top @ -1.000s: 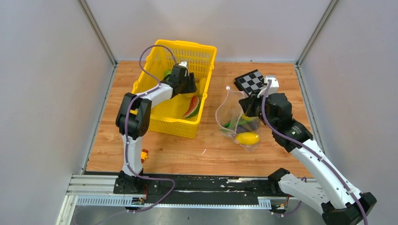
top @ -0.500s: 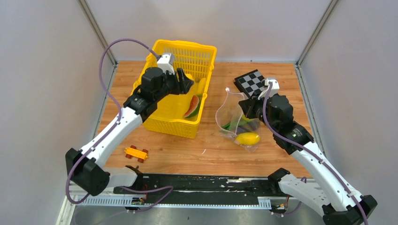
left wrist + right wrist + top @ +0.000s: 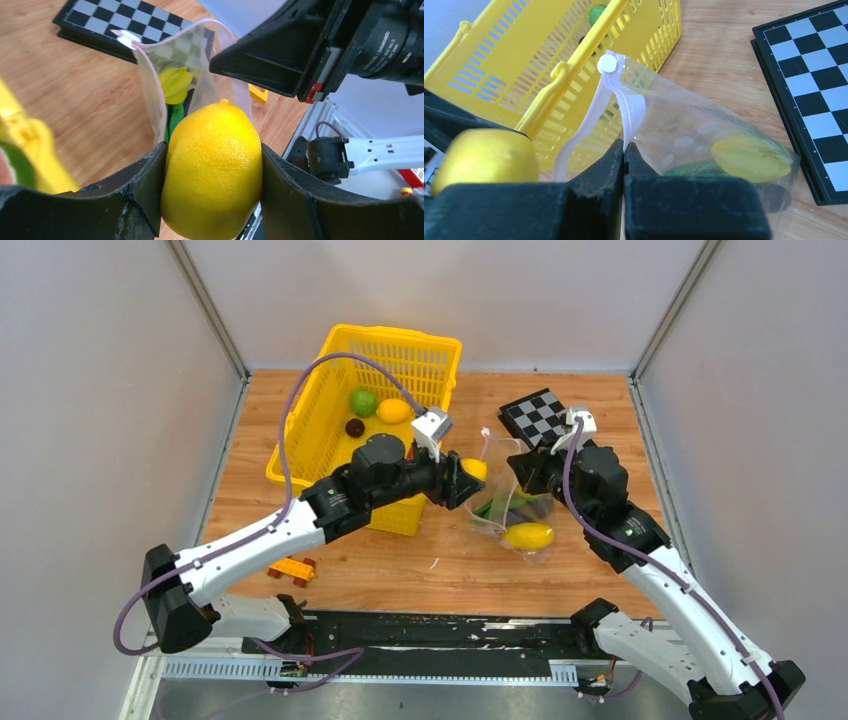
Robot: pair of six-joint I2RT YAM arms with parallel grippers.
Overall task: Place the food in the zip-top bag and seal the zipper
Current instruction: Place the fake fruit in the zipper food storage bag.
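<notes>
Yellow and seemingly hard and smooth, the lemon is clamped across its middle by the left gripper at the mouth of the zip-top bag, whose thin, floppy film is pinched up at the zipper by the tightly closed right gripper.

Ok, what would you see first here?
A big yellow lemon, squeezed in the left end effector, close to the mouth of the clear bag. The right end effector pinches the bag's pink edge, and a yellow basket sits at the table's far left.
</notes>
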